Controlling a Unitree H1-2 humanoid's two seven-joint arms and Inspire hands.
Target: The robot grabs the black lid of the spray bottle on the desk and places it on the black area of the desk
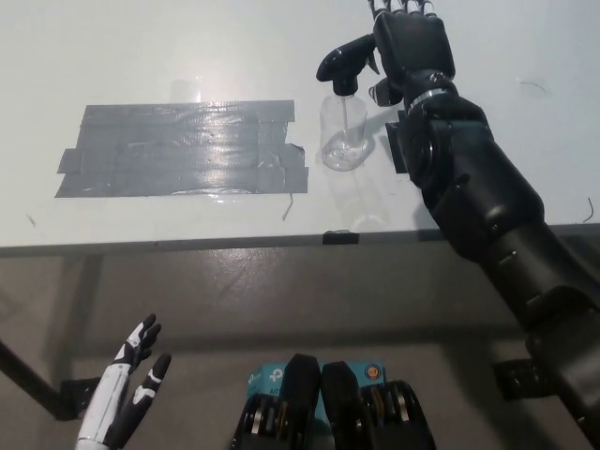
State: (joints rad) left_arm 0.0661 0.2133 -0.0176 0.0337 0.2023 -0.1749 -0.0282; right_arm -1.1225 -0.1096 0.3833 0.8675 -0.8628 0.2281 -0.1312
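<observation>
A clear spray bottle [343, 131] stands upright on the white desk [187, 47], with its black spray lid [343, 66] on top and the nozzle pointing right. My black right hand [409, 42] is just right of the lid, by its nozzle. Its fingers [403, 7] stretch apart toward the top edge, so it is open, with nothing closed around the lid. The black area, a patch of dark tape strips [183, 150], lies flat on the desk left of the bottle. My white left hand [122, 398] rests open at the lower left, below the desk.
The desk's front edge [234, 246] crosses the picture below the tape patch, with a small black clip [340, 236] on it. My right forearm [478, 187] lies over the desk's right part. Floor and a dark desk leg [28, 384] show below.
</observation>
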